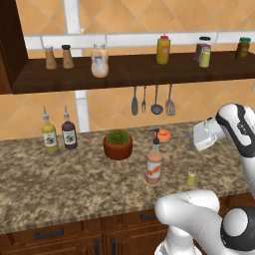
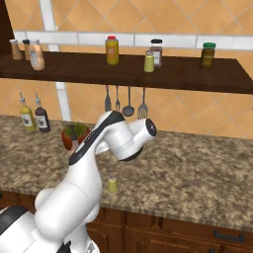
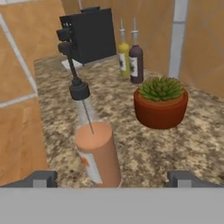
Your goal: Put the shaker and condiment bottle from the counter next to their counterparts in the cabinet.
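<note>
- The condiment bottle [image 3: 97, 153] stands upright in front of the wide-apart fingertips [image 3: 41, 178] of the gripper [image 3: 114, 180].
- A potted plant [image 1: 118, 144] stands near on the tabletop [image 1: 60, 174]; bare stone lies between.
- The shaker [image 1: 191, 177] stands apart near the front edge.
- On the cabinet [image 1: 144, 69], gaps separate the jars.

On the bench [image 1: 60, 174], the condiment bottle [image 1: 154, 168] stands near the front, with the shaker [image 1: 191, 177] just to its right. The potted plant [image 1: 118, 144] sits behind and left of the condiment bottle. Two spouted bottles [image 1: 59, 132] stand side by side far left, by the wall. Above, the cabinet [image 1: 149, 74] carries two wooden shakers [image 1: 58, 57] at its left, a jar [image 1: 99, 61] beside them, and further bottles to the right. Utensils [image 1: 152, 101] hang below the cabinet.
</note>
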